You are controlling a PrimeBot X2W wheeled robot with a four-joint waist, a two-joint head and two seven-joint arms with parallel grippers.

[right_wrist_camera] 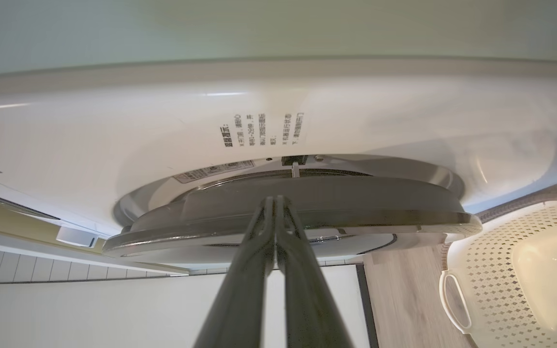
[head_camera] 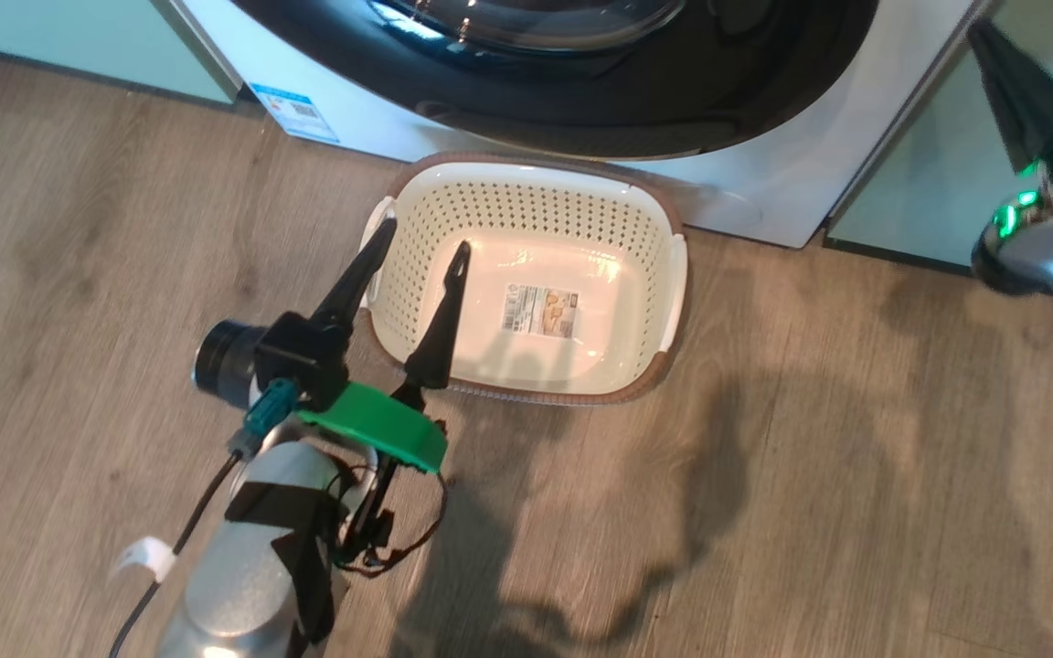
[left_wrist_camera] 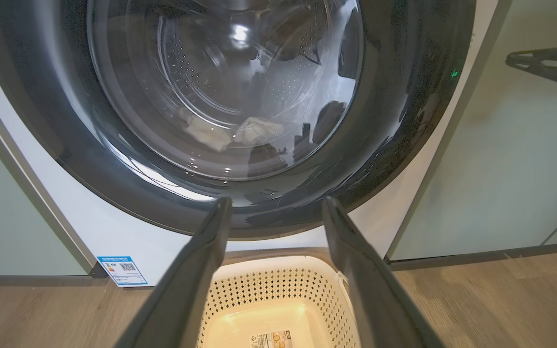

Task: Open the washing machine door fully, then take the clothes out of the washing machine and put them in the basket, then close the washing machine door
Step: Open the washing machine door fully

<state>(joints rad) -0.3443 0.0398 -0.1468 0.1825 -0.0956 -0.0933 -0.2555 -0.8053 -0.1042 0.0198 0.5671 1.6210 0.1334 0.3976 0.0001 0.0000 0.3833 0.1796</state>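
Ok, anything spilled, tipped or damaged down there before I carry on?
Nothing stands out. The basket sits upright and empty on the floor before the washing machine, and the clothes lie inside behind the washing machine door glass.

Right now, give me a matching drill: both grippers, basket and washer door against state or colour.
1 left gripper
2 right gripper
3 basket
4 washing machine door

A empty, standing on the floor
B fingers pressed together
C fingers spread wide
D glossy black ring, clear centre

Pairs: 1-C, 2-B, 3-A, 4-D
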